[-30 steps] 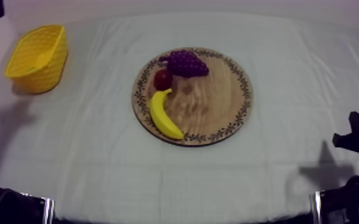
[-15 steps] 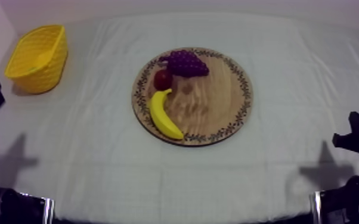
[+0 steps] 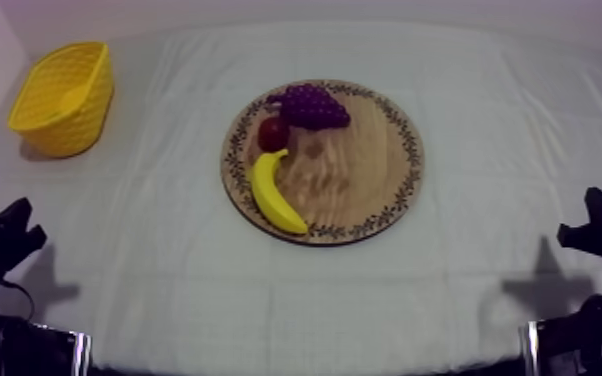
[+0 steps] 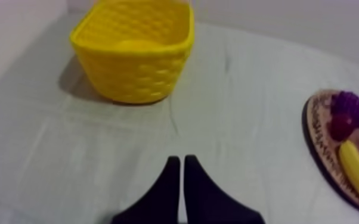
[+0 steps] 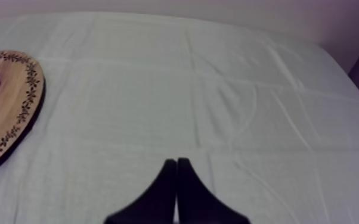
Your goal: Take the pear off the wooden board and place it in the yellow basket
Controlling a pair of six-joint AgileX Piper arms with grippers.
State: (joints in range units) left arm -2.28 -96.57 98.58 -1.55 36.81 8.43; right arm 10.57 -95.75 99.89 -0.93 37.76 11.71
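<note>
While its fingers are pressing together, the left gripper is pointing toward the basket, the board sitting to its right.

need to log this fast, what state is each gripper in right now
Left gripper: closed, fingers together, holding nothing.
Right gripper: closed, fingers together, holding nothing.

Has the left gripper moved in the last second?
Yes. The left gripper has drawn back from behind the basket to well in front of it.
</note>
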